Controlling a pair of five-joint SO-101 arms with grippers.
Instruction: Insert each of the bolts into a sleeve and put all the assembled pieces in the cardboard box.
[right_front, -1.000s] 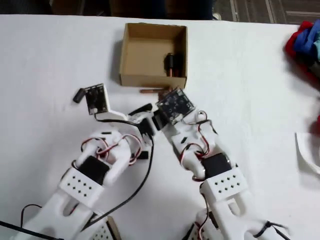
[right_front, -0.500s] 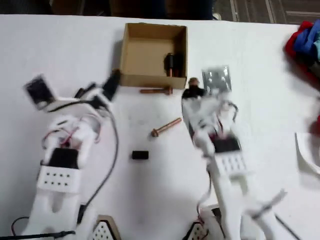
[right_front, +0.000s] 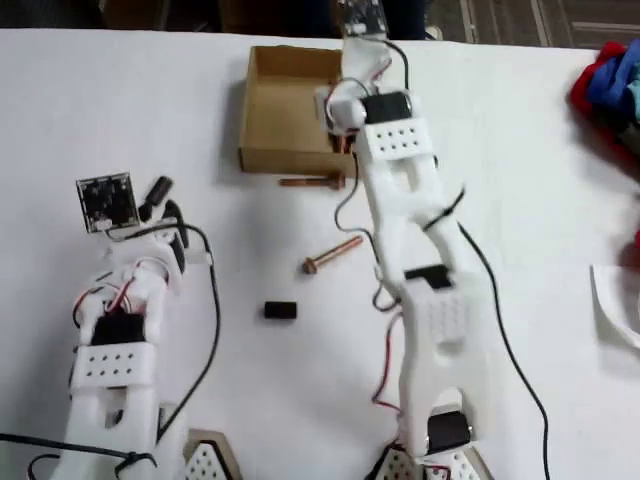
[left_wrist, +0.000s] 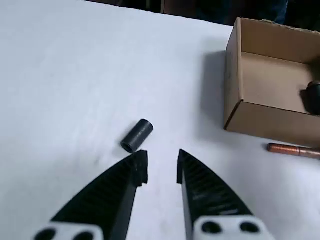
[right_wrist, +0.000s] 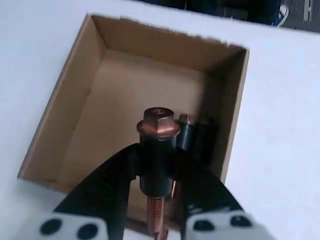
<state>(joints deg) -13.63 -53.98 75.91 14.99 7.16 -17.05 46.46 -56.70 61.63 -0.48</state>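
My right gripper (right_wrist: 159, 167) is clamped on the sleeved bolt (right_wrist: 159, 124), which stands upright, head up, directly over the cardboard box (right_wrist: 60, 110) floor and beside the piece (right_wrist: 192, 135) lying inside. Judgement: letting go should drop it in. My left gripper (left_wrist: 161, 162) has its jaws apart, with the loose sleeve (left_wrist: 136, 135) just ahead, off to the box's side.

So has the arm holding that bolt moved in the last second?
Yes. The right gripper, shut on a sleeved bolt, has swung from the table in front of the cardboard box to above its open top.
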